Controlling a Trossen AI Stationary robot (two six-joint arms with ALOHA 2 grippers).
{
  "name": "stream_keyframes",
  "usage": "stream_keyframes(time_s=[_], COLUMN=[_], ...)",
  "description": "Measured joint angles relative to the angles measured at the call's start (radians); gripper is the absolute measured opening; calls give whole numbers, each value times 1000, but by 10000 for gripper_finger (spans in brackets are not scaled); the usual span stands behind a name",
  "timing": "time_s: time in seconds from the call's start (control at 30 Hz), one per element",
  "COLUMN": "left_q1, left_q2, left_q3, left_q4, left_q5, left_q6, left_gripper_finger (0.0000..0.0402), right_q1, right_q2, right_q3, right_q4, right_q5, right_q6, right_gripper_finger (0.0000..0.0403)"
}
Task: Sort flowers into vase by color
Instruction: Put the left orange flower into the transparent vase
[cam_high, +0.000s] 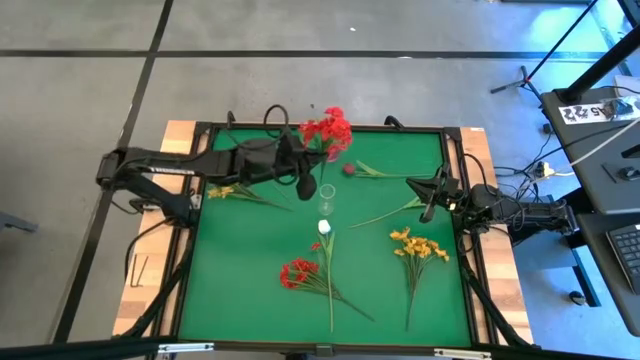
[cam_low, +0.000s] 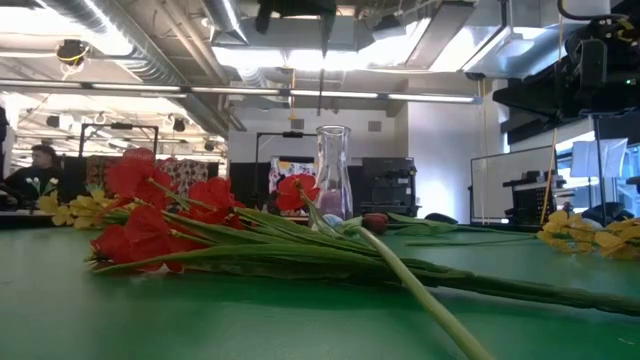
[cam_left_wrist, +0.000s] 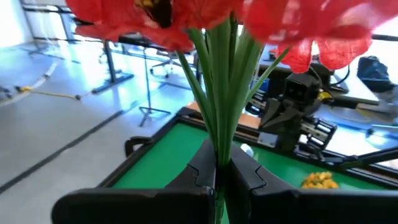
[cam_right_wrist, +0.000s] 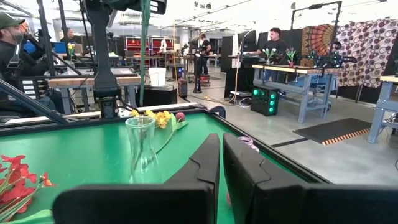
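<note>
My left gripper (cam_high: 305, 166) (cam_left_wrist: 222, 163) is raised over the table's far middle, shut on a bunch of red flowers (cam_high: 328, 128) (cam_left_wrist: 186, 18). Just near of it a clear glass vase (cam_high: 326, 192) (cam_right_wrist: 142, 149) stands upright on the green mat. A second red bunch (cam_high: 298, 272) (cam_low: 160, 235) and a white tulip (cam_high: 324, 227) lie flat on the near middle of the mat. One yellow cluster (cam_high: 418, 245) lies at the right and another (cam_high: 222, 190) at the left. A pink bud (cam_high: 348, 169) lies beyond the vase. My right gripper (cam_high: 430, 206) (cam_right_wrist: 221, 163) rests shut at the right edge. My left gripper pinches several green stems (cam_left_wrist: 219, 146) of the red bunch together between its two fingers. The fingers come about level from the table's left and lie across the stems. The bunch is lifted clear and stands about upright, blooms above the fingers, and the stems' lower ends (cam_right_wrist: 144, 62) hang below.
A loose green stem (cam_high: 385, 213) lies between the vase and my right gripper. A raised black frame (cam_high: 200, 150) edges the mat. Beyond the table are workbenches, stands and seated or standing people (cam_right_wrist: 273, 43).
</note>
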Motion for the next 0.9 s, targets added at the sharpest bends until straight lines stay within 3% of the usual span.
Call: stream_keyframes(time_s=[0.67, 0.9], left_q1=[19, 13], left_q2=[118, 120], left_q3=[-35, -35], left_q4=[64, 65], left_q5=[-2, -47], left_q6=[14, 28], left_gripper_finger=[5, 40], right_q1=[0, 0], right_q2=[0, 0], right_q3=[0, 0], right_q4=[1, 0], right_q5=[0, 0], right_q6=[0, 0], right_gripper_finger=[23, 23])
